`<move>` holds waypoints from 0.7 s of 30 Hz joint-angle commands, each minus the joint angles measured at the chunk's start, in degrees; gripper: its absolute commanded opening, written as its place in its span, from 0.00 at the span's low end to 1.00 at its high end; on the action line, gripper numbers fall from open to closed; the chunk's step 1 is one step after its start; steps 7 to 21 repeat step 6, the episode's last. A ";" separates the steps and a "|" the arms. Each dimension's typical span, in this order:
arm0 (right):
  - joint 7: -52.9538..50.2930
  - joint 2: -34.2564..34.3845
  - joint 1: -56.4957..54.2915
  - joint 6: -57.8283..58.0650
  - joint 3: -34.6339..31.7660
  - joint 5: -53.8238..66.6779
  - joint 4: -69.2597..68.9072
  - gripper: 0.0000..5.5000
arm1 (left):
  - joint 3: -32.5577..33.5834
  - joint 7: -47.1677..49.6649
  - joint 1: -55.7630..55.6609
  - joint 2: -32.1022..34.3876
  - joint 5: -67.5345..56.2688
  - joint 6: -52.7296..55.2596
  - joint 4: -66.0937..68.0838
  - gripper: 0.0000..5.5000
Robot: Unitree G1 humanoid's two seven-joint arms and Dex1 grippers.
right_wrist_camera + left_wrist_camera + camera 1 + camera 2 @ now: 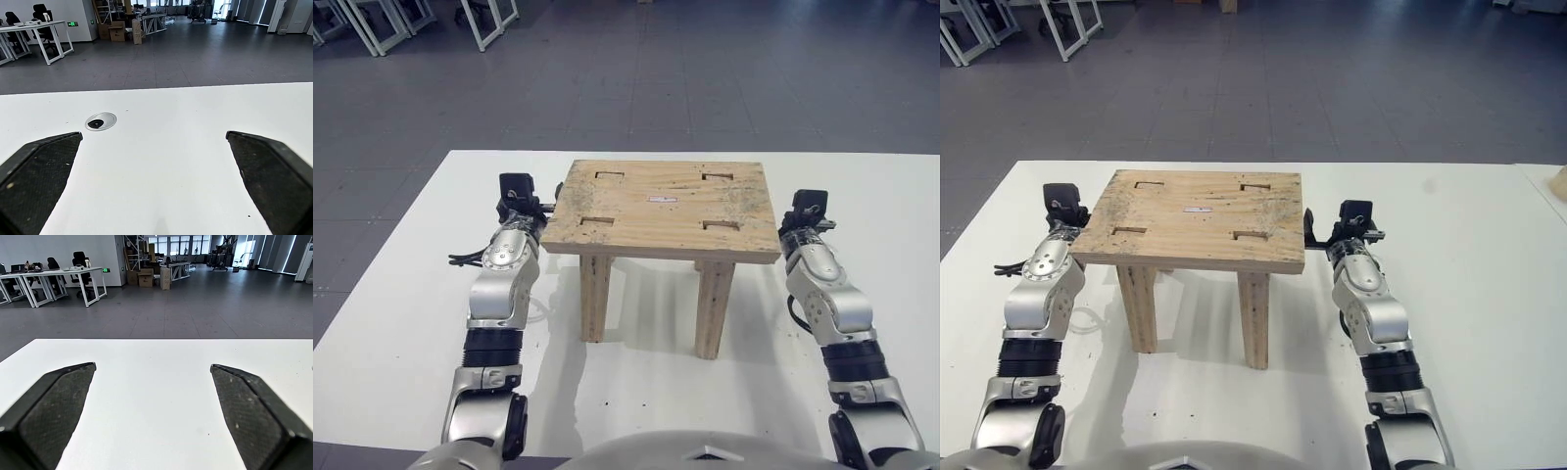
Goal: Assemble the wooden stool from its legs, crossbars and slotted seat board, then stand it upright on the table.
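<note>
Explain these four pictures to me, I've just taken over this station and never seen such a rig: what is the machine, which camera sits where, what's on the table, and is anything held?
This is a humanoid robot with two arms, each ending in a two-fingered claw. The two eye views come from a stereo camera on its head, looking down over the left arm and right arm. The two wrist views come from a camera on each wrist, looking out between that claw's dark fingers. On the white table the wooden stool stands upright, fully assembled, between the arms. The left claw and right claw are both open and hold nothing.
</note>
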 commanded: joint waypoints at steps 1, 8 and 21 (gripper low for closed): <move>0.78 1.94 -0.01 1.86 -1.62 -2.06 -1.92 1.00 | -0.04 -1.18 0.34 -0.73 1.23 1.32 -2.21 0.79; 1.33 3.98 -0.59 3.89 -2.89 -3.69 -3.52 1.00 | 1.57 -1.97 -1.70 -1.12 0.49 3.28 -2.63 0.79; 1.33 3.98 -0.59 3.89 -2.89 -3.69 -3.52 1.00 | 1.57 -1.97 -1.70 -1.12 0.49 3.28 -2.63 0.79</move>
